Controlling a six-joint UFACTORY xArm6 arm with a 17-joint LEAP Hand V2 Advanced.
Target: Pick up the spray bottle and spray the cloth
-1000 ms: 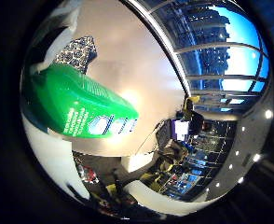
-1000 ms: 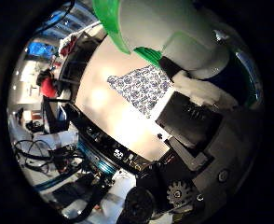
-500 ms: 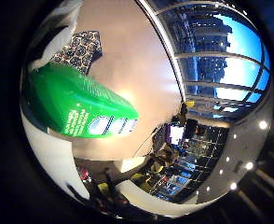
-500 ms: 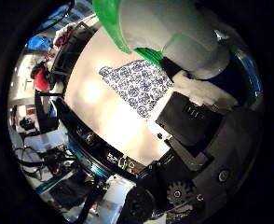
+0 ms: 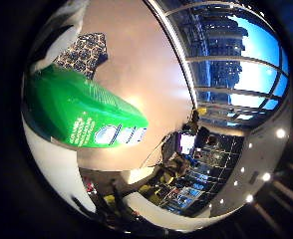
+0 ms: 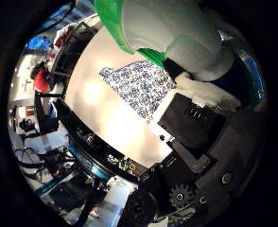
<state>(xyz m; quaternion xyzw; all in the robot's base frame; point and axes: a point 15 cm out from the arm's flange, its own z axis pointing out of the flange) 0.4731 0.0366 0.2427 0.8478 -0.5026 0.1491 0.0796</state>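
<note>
- One green-and-white spray bottle (image 6: 177, 42), cut off at the frame's top, apparently clasped in the hand (image 6: 200, 137).
- One blue-patterned cloth (image 6: 141, 87) on the table (image 6: 106, 123), partly hidden behind the bottle.

Glossy green plastic on the spray bottle (image 5: 81, 114), smooth, with a shiny printed label; white plastic on its upper part, smooth and faintly sheened. Soft woven cloth (image 6: 139, 87), matt, in a blue-and-white floral print. Smooth pale table (image 6: 110, 127), lightly reflective under lamp glare. Matt black and white plastic on the hand (image 6: 195, 123), with a dark toothed gear.
</note>
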